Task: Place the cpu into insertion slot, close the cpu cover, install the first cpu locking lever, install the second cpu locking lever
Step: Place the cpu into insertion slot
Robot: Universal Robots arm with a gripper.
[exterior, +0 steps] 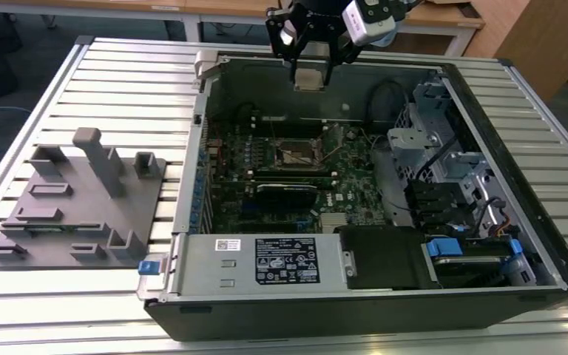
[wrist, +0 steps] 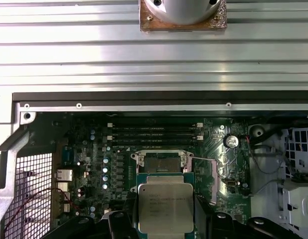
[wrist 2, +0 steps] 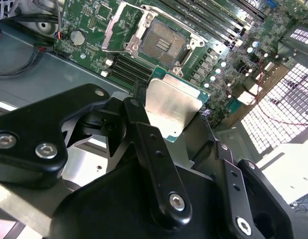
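Held aloft in the exterior view: cpu [exterior: 310,80], pale silver-grey face outward, pinched in the gripper [exterior: 310,72], fingers narrow and pressed against two opposite edges of the chip. Hanging above the far wall of the open computer case [exterior: 363,314], at twelve o'clock from the insertion slot [exterior: 299,153] and well apart from it.

Same grip close up in the second wrist view: black fingers [wrist 2: 139,112] flanking the cpu [wrist 2: 174,107], with a green board edge showing around the metal lid. Beyond it, the insertion slot [wrist 2: 161,44] with its dark centre uncovered. The cpu cover [wrist 2: 110,35] swung off the slot and sitting just beside it.

In the first wrist view, cpu [wrist: 165,209] face-on, with several lines of fine engraved print across the lid, wording not to be made out. Insertion slot [wrist: 163,163] just past it, then long black memory slots [wrist: 154,132].

Back in the exterior view: power supply box [exterior: 205,268] at six o'clock from the slot, bearing a large black label [exterior: 286,260] with dense white print and rows of symbols. Small barcode sticker [exterior: 227,245] at nine o'clock from that label. Grey fixture plate [exterior: 72,200] with upright pegs at nine o'clock from the case, resting on the slatted metal table [exterior: 126,74]. Small blue tab [exterior: 149,267] at the case's near corner.
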